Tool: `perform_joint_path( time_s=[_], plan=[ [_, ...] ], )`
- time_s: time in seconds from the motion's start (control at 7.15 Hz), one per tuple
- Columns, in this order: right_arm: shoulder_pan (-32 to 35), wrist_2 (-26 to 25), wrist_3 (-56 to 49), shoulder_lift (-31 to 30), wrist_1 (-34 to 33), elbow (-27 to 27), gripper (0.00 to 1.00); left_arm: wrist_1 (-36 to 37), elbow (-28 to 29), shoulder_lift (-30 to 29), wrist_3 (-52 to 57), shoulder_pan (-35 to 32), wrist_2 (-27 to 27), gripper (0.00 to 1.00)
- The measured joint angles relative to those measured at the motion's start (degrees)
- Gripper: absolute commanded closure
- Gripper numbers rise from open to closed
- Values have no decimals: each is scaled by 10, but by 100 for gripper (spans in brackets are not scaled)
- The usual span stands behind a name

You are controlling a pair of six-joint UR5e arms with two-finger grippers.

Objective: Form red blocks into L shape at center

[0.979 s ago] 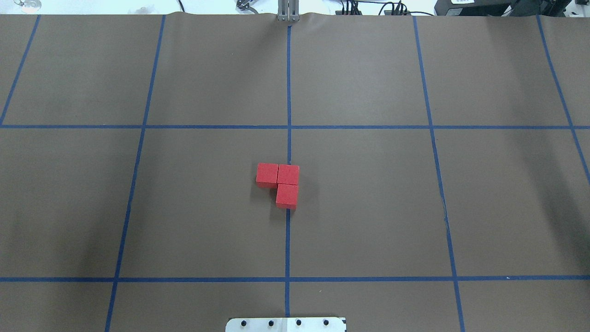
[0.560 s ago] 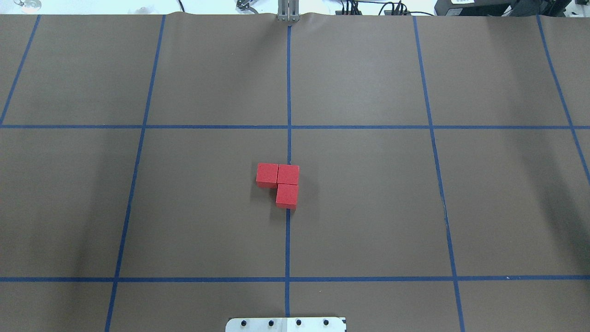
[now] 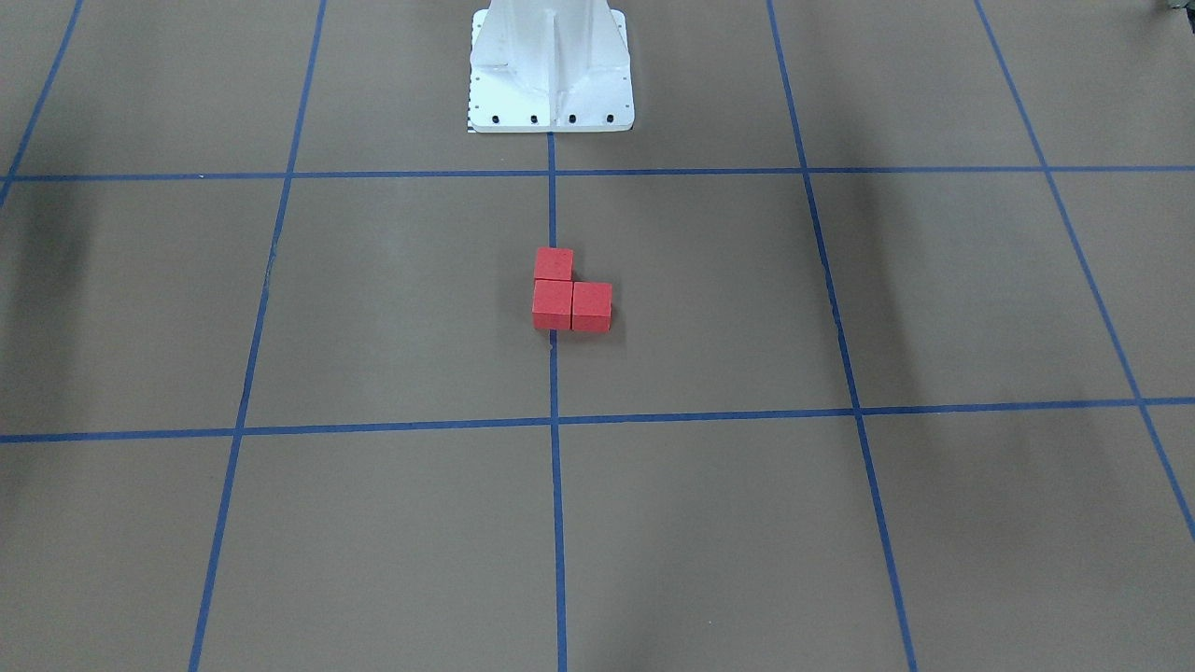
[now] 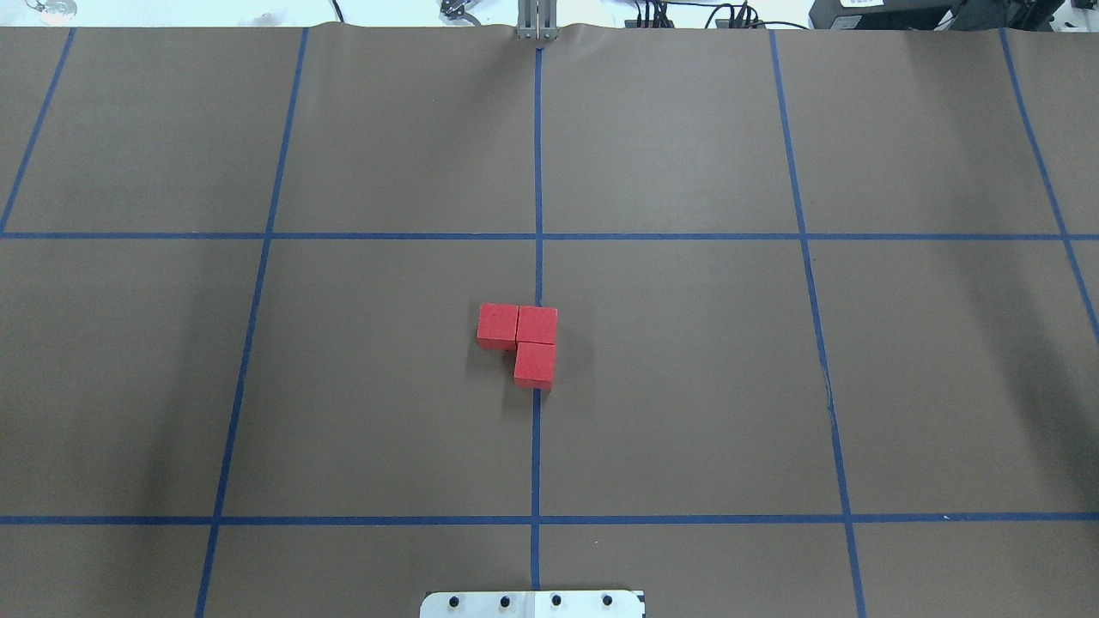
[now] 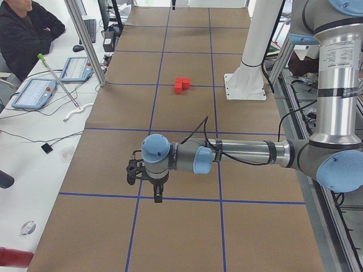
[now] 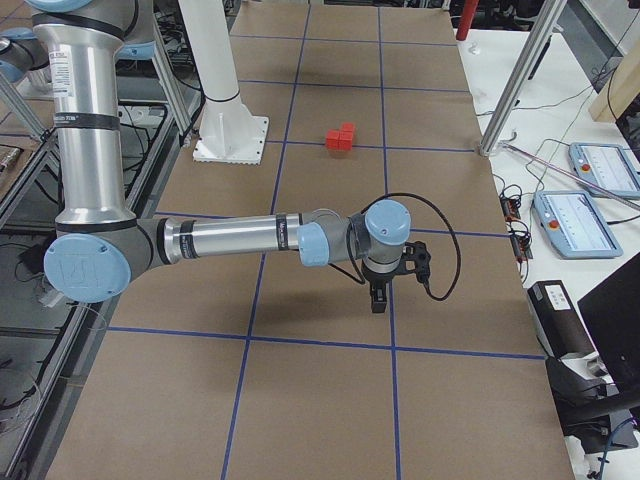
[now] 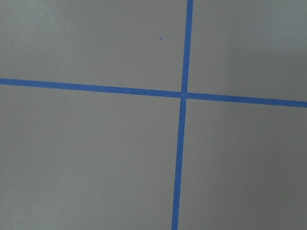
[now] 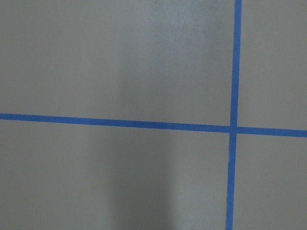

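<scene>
Three red blocks lie touching in an L on the center patch (image 4: pixel 618 386): one left of the middle tape line (image 4: pixel 498 324), the corner block (image 4: pixel 537 324) and a nearer one (image 4: pixel 535 363) on the line. They also show in the front view (image 3: pixel 553 303) and both side views (image 5: pixel 182 85) (image 6: pixel 341 137). My left gripper (image 5: pixel 157 195) hangs over the table far from the blocks, seen only in the left side view; I cannot tell if it is open. My right gripper (image 6: pixel 378 300) shows in the right side view and at the top edge of the left side view; I cannot tell its state.
The white post's foot (image 3: pixel 551 70) stands at the table's near edge behind the blocks. Blue tape lines (image 4: pixel 537 172) grid the brown cover. An operator (image 5: pixel 22 28) sits by pendants (image 5: pixel 34 93) beside the table.
</scene>
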Motion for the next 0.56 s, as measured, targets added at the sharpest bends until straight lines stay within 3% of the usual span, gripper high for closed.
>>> perform_joint_path(
  time_s=[0.56],
  plan=[
    [17,-3,-14,28,-51,-4,1,-5,-19,6,-56,0,-4,0]
  ],
)
